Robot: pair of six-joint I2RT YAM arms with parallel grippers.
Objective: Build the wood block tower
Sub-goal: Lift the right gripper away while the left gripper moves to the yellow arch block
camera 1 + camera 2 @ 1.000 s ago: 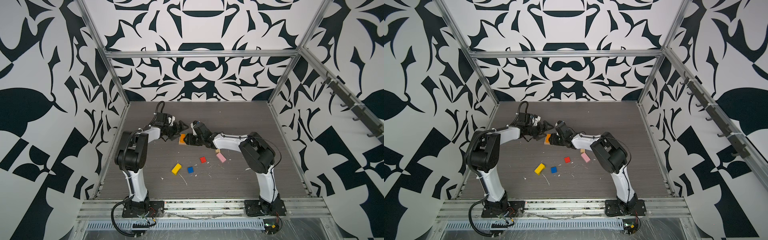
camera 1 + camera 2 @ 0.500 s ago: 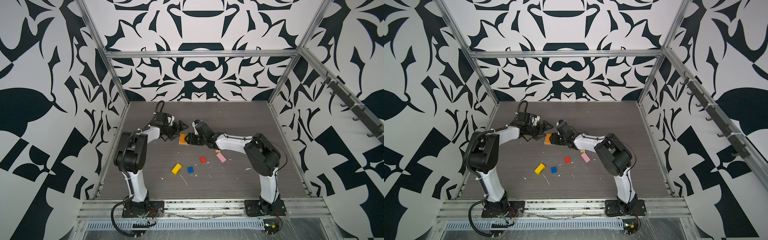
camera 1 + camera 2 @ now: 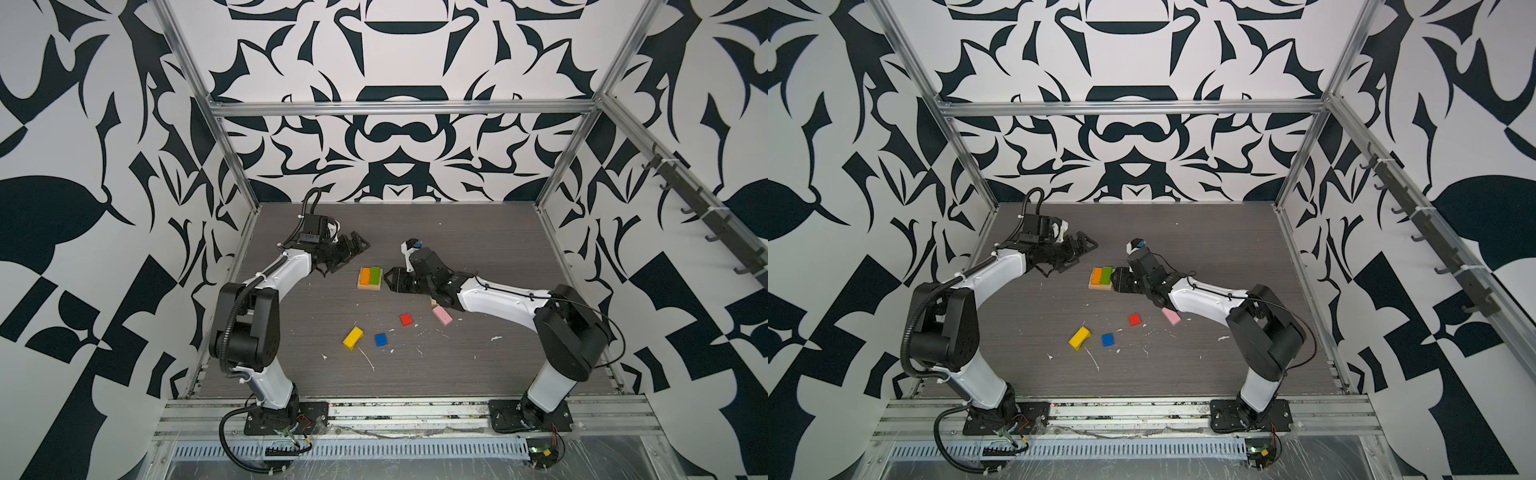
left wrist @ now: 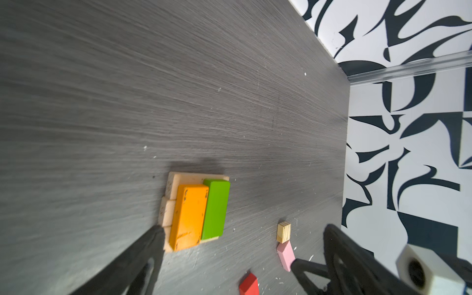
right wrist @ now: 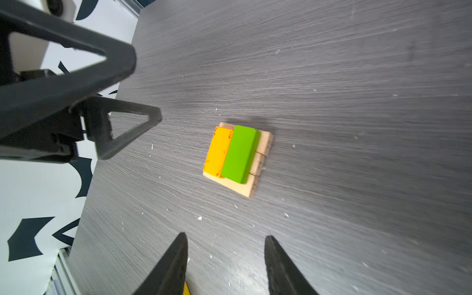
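- Both grippers have drawn back from the tower (image 3: 370,279) since a second ago. They were crowded against it from either side then, and now bare table (image 3: 457,249) shows between each of them and the blocks.
- So far the tower is two layers, standing near the middle of the table. Tan planks (image 5: 263,144) lie side by side as a base. An orange block (image 3: 365,276) and a green block (image 3: 375,274) lie touching along their long sides on top. The plank ends are not quite flush.
- To one side of the tower and a little beyond it, the left gripper (image 3: 349,255) has its jaws spread as wide as they go and holds nothing. To my eye it is still backing away from the tower.
- On the opposite side, just beside the tower, the right gripper (image 5: 224,236) points straight at it. Its jaws are partly spread with nothing between them, which looks like it has let go.
- Five loose pieces lie on the arm-base side of the tower, well apart from it: a yellow block (image 3: 353,337), a blue block (image 3: 381,339), a red block (image 3: 406,319), a pink block (image 3: 442,315) and a tan cube (image 4: 283,232). The cube touches the pink block's end and lies under the right arm.
- These pieces seem to be stock for the upper layers. Most of the building is still to do.
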